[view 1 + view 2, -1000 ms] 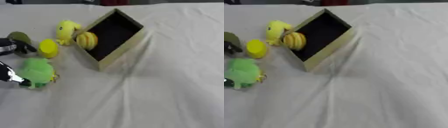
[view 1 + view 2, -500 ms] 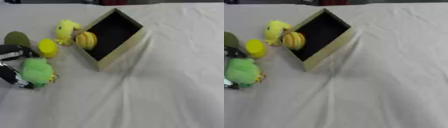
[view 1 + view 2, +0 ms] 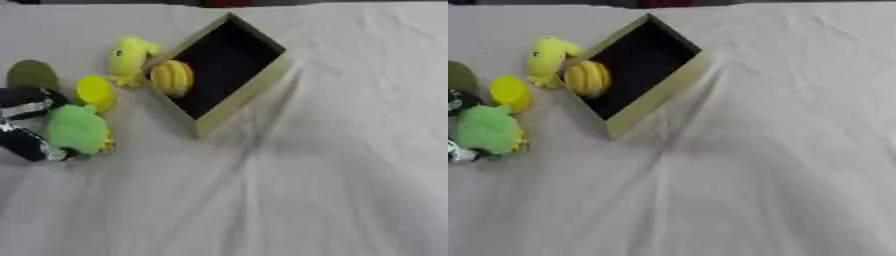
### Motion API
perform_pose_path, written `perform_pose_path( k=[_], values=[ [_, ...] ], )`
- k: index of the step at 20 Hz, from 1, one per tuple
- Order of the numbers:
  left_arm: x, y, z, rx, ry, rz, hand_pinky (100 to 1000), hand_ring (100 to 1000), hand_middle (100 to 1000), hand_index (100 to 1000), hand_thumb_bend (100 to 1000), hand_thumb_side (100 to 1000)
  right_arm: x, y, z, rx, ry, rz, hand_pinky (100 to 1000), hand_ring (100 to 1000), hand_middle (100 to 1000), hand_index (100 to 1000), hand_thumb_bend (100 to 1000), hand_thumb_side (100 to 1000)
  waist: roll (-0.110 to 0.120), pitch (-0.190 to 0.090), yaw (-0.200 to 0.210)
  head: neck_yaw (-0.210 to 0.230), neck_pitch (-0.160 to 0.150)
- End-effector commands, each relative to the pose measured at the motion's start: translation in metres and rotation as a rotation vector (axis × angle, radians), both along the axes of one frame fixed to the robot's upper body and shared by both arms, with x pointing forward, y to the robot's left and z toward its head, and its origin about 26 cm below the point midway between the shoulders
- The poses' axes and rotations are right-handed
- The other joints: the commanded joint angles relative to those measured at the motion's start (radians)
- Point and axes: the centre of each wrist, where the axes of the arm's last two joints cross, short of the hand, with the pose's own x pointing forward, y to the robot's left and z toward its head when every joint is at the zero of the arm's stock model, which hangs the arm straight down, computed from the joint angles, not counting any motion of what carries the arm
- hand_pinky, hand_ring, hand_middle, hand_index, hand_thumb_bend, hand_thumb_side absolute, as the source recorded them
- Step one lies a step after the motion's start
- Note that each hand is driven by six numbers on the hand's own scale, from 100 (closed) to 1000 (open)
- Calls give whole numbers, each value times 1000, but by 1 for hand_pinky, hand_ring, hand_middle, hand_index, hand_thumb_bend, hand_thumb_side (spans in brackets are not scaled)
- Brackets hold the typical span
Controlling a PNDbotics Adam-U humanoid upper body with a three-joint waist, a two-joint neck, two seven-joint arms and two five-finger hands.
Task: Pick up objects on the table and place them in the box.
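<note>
Since a second ago your left hand [image 3: 28, 125] has closed in on the fuzzy bright-green plush toy [image 3: 76, 130]: black fingers that stood just off its left side now sit against it, above and below. Toy itself has barely shifted on the cloth.

Left hand: at the left edge of the left eye view, black with a silver band, curled round the green plush toy's left flank, one part over its upper left, another under its lower left. Right eye view shows only slivers of it at the frame edge.

Right hand: not seen in either view.

Green plush toy: on the white cloth-covered table [image 3: 332, 165], well left of the box, not lifted as far as you can tell.

Shallow tan cardboard box with black interior [image 3: 229, 67]: set diagonally, upper centre. A yellow ribbed, rounded object [image 3: 173, 78] sits at its left corner, seemingly just inside the wall.

Yellow plush duck-like toy [image 3: 129, 58]: just outside the box's left wall, near the ribbed object.

Smooth yellow oval object [image 3: 94, 92]: between duck and green toy, just above the latter.

Dull olive-green round object [image 3: 32, 75]: far left, above the hand.
</note>
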Motion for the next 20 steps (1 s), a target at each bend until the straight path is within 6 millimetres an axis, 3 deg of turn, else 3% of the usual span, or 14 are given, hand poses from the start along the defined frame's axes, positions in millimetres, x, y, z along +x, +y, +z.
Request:
perform_pose_path(
  k=[1, 8, 13, 20],
  values=[
    [-15, 1, 30, 20, -102, -16, 750, 731, 730, 824, 192, 371, -4, -1, 7, -17, -23, -9, 903, 916, 691, 785, 100, 495, 1, -18, 1, -5, 4],
    [-55, -19, 79, 22, -230, -107, 756, 732, 732, 825, 159, 366, -5, -4, 6, -16, -26, -24, 902, 915, 689, 787, 100, 488, 4, -20, 6, -25, 7],
    [-78, -54, 126, -4, -420, -230, 761, 721, 720, 817, 177, 384, -5, -4, 11, -18, -41, -15, 900, 913, 693, 789, 100, 478, 9, -31, 9, -44, 18],
    [-36, -110, 152, -137, -472, -346, 758, 704, 701, 816, 204, 424, -4, 0, 15, -25, -46, 17, 897, 912, 698, 791, 100, 478, 8, -47, 1, -43, 19]
  ],
)
